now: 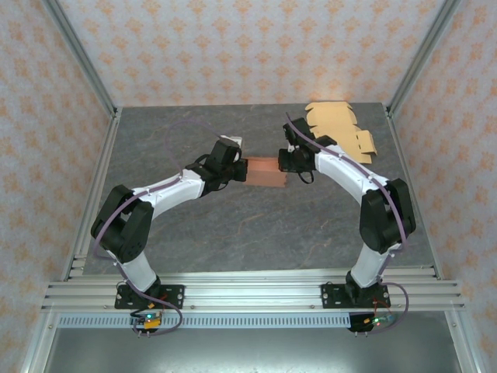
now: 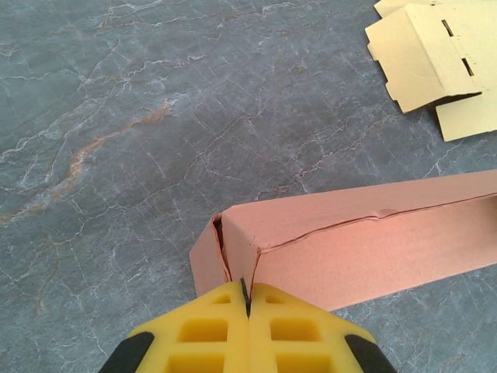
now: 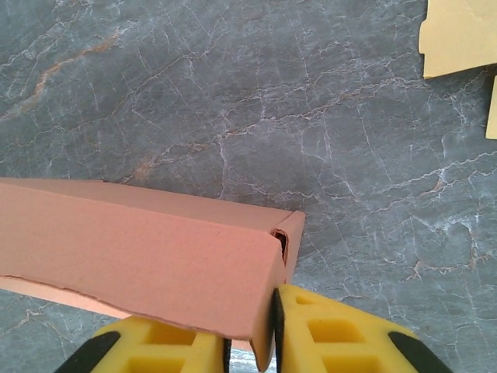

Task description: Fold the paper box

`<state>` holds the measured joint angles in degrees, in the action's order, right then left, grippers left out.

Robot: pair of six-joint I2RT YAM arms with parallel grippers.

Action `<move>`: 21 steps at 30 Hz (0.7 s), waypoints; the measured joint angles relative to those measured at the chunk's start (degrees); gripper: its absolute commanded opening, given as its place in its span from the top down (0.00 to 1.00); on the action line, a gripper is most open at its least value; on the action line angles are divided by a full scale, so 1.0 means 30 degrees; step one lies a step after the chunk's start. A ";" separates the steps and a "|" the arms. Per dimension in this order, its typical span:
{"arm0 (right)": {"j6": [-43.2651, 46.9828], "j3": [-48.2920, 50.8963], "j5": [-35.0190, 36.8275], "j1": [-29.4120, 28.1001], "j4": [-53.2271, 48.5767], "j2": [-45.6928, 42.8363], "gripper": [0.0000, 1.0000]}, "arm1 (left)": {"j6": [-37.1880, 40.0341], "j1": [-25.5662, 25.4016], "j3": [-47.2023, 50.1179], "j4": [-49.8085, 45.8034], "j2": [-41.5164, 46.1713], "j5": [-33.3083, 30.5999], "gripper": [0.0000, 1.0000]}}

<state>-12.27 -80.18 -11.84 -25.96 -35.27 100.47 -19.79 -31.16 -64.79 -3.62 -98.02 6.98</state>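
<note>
Yellow foam faced both tools. The left gripper (image 2: 245, 289) had its fingers pressed together on a thin edge at the left end of the paper box (image 2: 365, 241). The right gripper (image 3: 272, 299) was still part open across the wall at the opposite end. The salmon-pink tube was thus between them near the middle of the bench (image 1: 233, 233), its long seam gaping slightly and both ends not yet closed. By my reading the body had been formed, and the step in hand was steadying it for the end flaps. The next move would call for one arm to keep its pinch while the other turned and pushed a flap inward, without crushing the soft card or skewing the tube. The bench was a grey stone-patterned sheet veined in white and rust. Towards its far right corner lay pale tan flat blanks (image 1: 342, 128), well apart from the box. Beyond, aluminium posts (image 1: 87, 64) framed walls (image 1: 233, 47) papered in an orange motif.
</note>
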 measured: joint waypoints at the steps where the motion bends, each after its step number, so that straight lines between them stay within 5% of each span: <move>1: -0.0051 -0.0058 -0.0007 0.0000 -0.0029 0.0036 0.81 | -0.0044 0.0000 0.0000 0.0000 0.0000 -0.0044 0.99; 21: -0.0357 -0.1282 -0.0510 0.0044 -0.1435 0.0328 0.85 | -0.0160 0.0007 0.0007 -0.0029 0.0015 -0.0517 0.98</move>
<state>-13.34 -84.03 -13.37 -25.82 -39.57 101.45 -20.27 -31.14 -64.77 -3.70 -97.97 5.43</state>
